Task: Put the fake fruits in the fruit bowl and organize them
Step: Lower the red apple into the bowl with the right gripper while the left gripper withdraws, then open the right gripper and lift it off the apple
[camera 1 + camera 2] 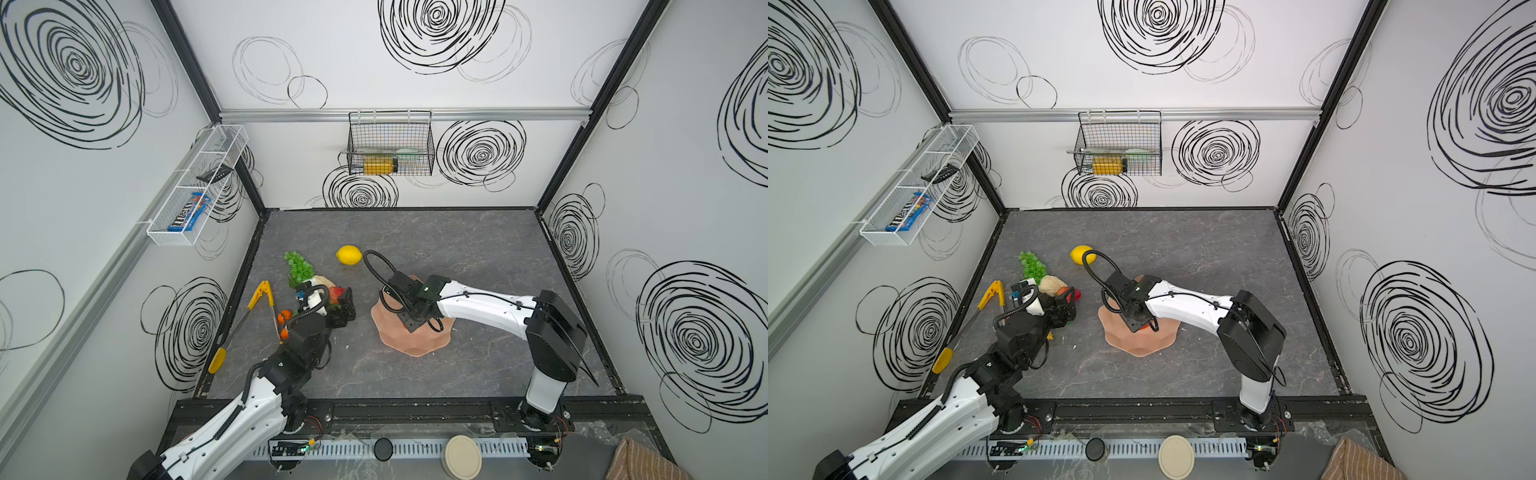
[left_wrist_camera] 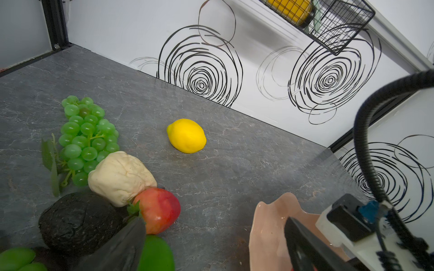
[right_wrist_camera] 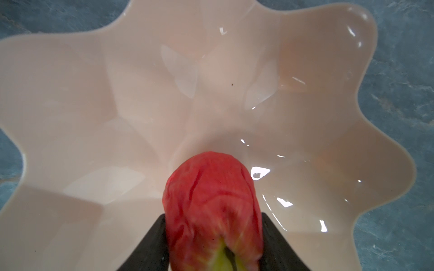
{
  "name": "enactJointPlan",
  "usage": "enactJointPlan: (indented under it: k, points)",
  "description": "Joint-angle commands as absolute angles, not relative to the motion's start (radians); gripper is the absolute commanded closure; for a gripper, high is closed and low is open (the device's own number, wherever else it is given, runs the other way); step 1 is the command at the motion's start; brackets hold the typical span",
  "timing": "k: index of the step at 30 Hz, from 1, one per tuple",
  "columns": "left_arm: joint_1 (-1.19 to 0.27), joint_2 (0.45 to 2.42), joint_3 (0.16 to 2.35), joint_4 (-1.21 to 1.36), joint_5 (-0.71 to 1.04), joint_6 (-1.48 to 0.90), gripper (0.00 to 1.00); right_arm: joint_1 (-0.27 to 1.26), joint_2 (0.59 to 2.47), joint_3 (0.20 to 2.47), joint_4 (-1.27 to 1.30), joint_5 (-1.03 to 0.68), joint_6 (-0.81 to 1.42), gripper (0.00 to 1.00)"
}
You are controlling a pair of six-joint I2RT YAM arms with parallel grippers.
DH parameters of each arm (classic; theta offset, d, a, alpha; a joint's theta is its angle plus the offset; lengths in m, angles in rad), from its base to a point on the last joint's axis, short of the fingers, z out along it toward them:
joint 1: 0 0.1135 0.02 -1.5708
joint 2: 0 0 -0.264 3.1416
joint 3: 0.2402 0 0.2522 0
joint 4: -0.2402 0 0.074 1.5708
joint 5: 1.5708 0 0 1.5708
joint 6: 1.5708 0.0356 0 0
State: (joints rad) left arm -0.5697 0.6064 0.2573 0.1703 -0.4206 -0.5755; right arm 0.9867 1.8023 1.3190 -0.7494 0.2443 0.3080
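Currently, the right end effector (image 3: 213, 223) is closed on a red fruit (image 3: 209, 187). Both fingers (image 3: 150, 244) press its sides, with the stem end towards the wrist. The fruit hangs inside the rim of the bowl (image 3: 117, 105), over the central well. Contact with the bowl floor cannot be confirmed. No other fruit shows in the bowl.

The left end effector (image 2: 215, 221) is fully open and grips nothing. It sits low at the edge of the fruit cluster, just beside the avocado (image 2: 77, 220). The pear (image 2: 119, 178) touches the grapes (image 2: 87, 138). The lemon (image 1: 348, 254) lies alone on the desk (image 1: 457, 257), apart from the cluster and behind the bowl (image 1: 415, 345) in both top views. Two oranges (image 1: 284, 316) lie beside the left arm, next to the tongs (image 1: 262, 295).

Step in hand: placement of the red fruit, judged to be the first item. The task is at an early stage.

Next move: lower the fruit until it seats, then open the fingers and retract straight up. The glossy, sloped wall may let a round fruit roll, so release low and near the centre. The left arm can then close on a cluster fruit.
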Motion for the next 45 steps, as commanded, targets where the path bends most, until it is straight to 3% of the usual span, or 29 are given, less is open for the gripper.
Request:
enactJointPlan:
  k: [1, 7, 16, 29, 36, 45]
  points:
    - [-0.574, 0.601, 0.28, 0.19, -0.436, -0.565, 0.04, 0.998, 1.83, 1.352, -0.803, 0.274, 0.295, 0.61]
    - [-0.574, 0.589, 0.275, 0.189, -0.446, -0.567, 0.04, 1.017, 1.869, 1.385, -0.831, 0.302, 0.291, 0.57]
    - [-0.572, 0.601, 0.275, 0.19, -0.446, -0.566, 0.04, 1.028, 1.882, 1.397, -0.828, 0.305, 0.29, 0.31]
    - [-0.566, 0.624, 0.269, 0.207, -0.447, -0.565, 0.04, 1.029, 1.834, 1.398, -0.814, 0.274, 0.282, 0.13]
    - [-0.547, 0.664, 0.271, 0.227, -0.411, -0.564, 0.04, 1.025, 1.695, 1.365, -0.784, 0.264, 0.278, 0.1]
    - [-0.555, 0.733, 0.325, 0.211, -0.397, -0.609, 0.02, 1.015, 1.282, 1.071, -0.517, 0.315, 0.281, 0.11]
